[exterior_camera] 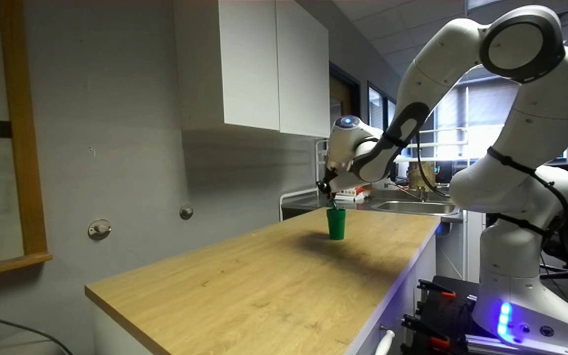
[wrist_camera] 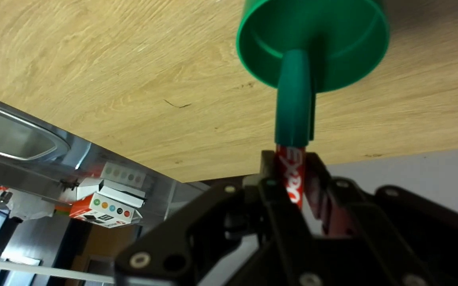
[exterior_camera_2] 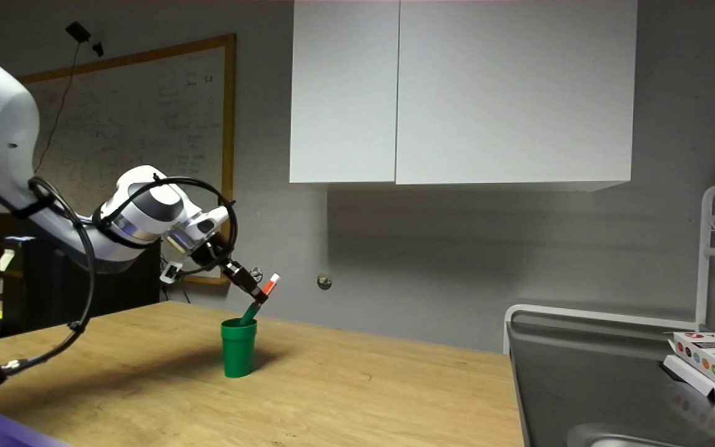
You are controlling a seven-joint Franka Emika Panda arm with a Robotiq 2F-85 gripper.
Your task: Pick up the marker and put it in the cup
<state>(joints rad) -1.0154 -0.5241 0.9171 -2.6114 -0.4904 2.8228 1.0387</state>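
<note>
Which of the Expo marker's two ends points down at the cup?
The green-capped end, tilted down at the mouth of the green cup. The white end instead sticks up past the gripper, which grips the red barrel.

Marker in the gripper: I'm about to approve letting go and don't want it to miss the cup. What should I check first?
1. Gripper closed on the marker: ok, its red section is between the jaws.
2. Cup upright on the counter: ok, in both exterior views.
3. Marker's green end lined up with the cup's mouth: ok, it overlaps the opening in the wrist view.
4. Marker upright: not ok, it leans.
5. Green end deep in the cup: cannot tell.
6. Nothing else inside the cup: cannot tell, the wrist view crops it.
</note>
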